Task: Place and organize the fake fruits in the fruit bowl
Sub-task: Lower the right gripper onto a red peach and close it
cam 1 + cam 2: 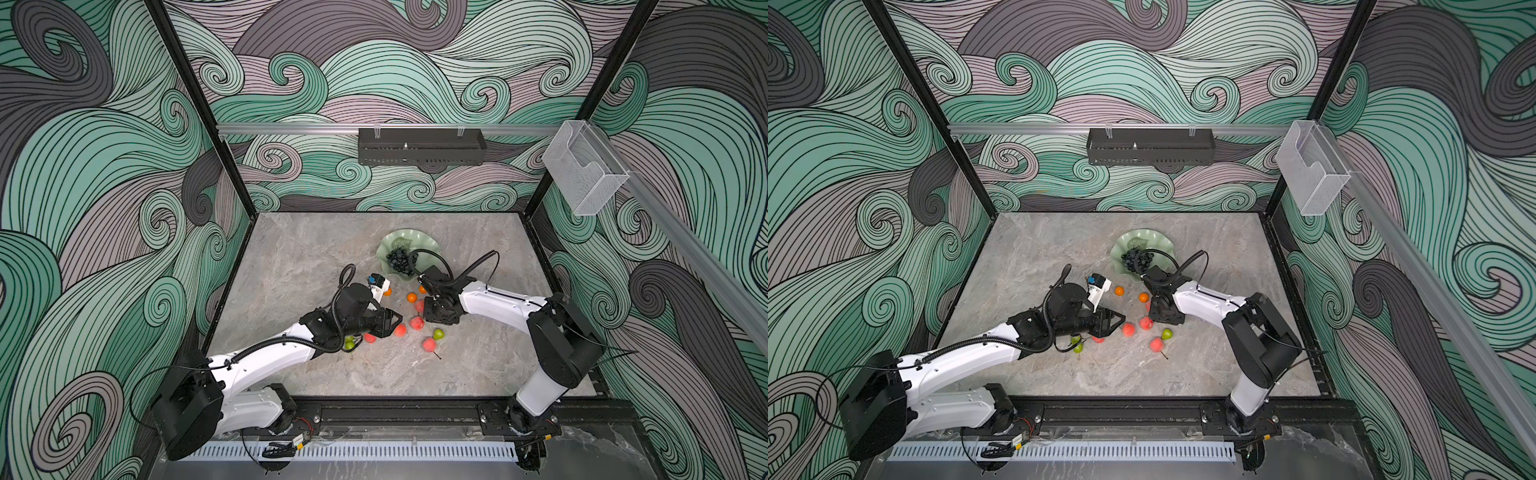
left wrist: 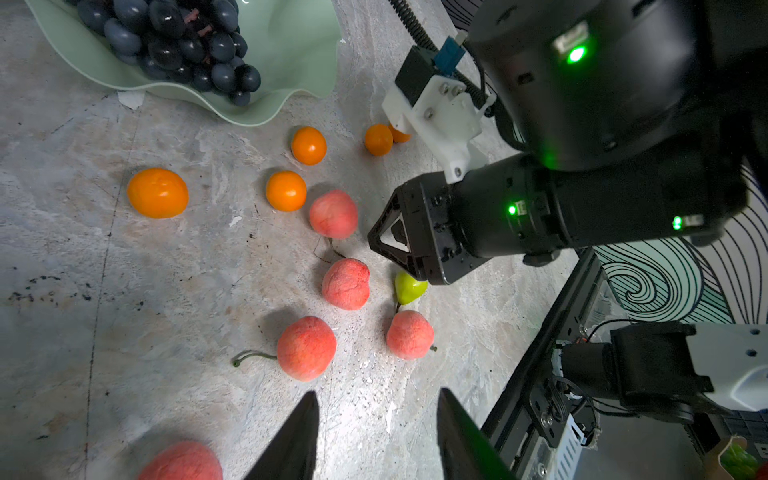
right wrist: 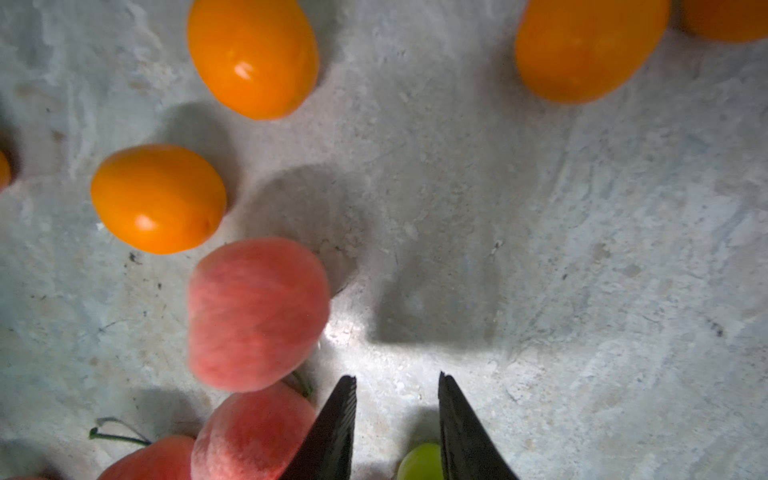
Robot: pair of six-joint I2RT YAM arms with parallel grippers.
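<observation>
The pale green fruit bowl (image 1: 424, 243) (image 2: 291, 45) stands at the back of the table and holds the dark grape bunch (image 1: 397, 262) (image 2: 174, 41). Oranges (image 1: 411, 297) (image 2: 286, 191), peaches (image 1: 416, 323) (image 2: 306, 348) and pears (image 1: 438, 333) (image 2: 409, 286) lie loose on the table in front of it. My left gripper (image 1: 397, 322) (image 2: 376, 411) is open and empty, just short of a peach. My right gripper (image 1: 428, 311) (image 3: 395, 378) hangs low over the fruits, open with only table between its tips. A peach (image 3: 257, 311) lies beside one finger and a pear (image 3: 419, 461) shows under the gripper.
Another pear (image 1: 350, 343) and a peach (image 1: 370, 338) lie partly under my left arm. One more peach (image 1: 429, 344) sits nearest the front. The two grippers are close together over the fruit cluster. A black rail (image 2: 540, 353) runs along the table's front edge.
</observation>
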